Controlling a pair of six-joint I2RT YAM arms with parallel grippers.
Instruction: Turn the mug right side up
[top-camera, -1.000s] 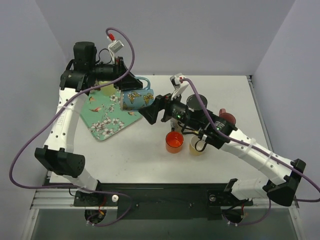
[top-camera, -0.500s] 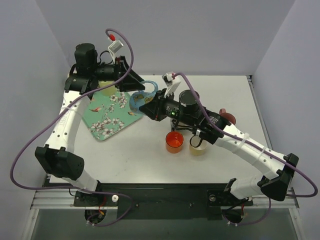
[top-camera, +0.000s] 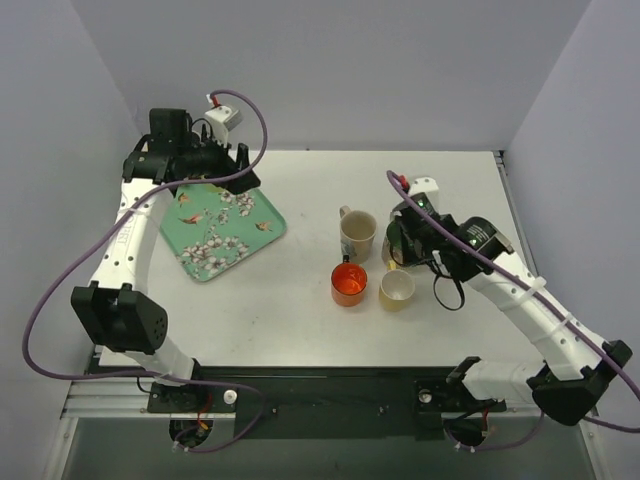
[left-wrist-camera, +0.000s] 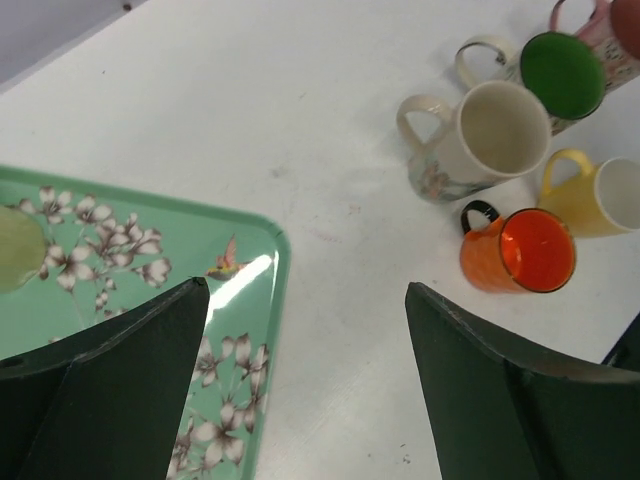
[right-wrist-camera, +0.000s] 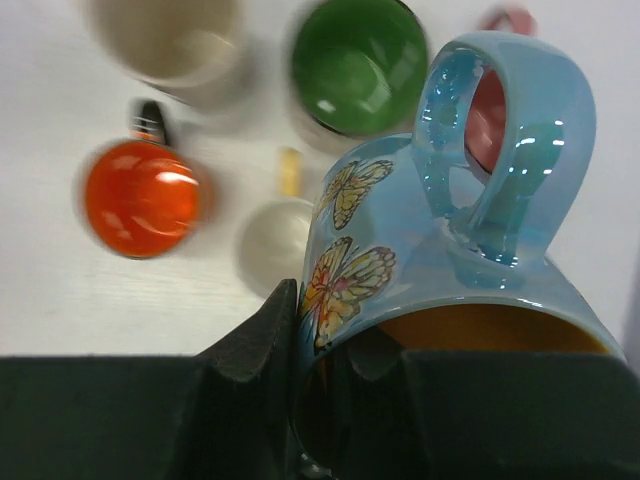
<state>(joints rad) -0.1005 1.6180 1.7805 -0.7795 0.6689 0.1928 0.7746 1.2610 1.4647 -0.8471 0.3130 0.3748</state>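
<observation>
The blue butterfly mug (right-wrist-camera: 400, 250) hangs above a cluster of cups, right of centre on the table (top-camera: 300, 190). The right gripper (right-wrist-camera: 312, 345) is clamped on its rim, over the orange cup (right-wrist-camera: 140, 197) and green mug (right-wrist-camera: 360, 60). The left gripper (left-wrist-camera: 300, 390) gapes wide, empty, over the floral tray (left-wrist-camera: 282, 262) at far left.

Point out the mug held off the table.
The blue butterfly mug, gripped at its rim by the right gripper; the other mugs stand on the table.

I record a white table (top-camera: 290, 320) bearing a floral tray (top-camera: 215, 235), cream mug (top-camera: 357, 233), orange mug (top-camera: 349, 285) and yellow mug (top-camera: 397, 290).
</observation>
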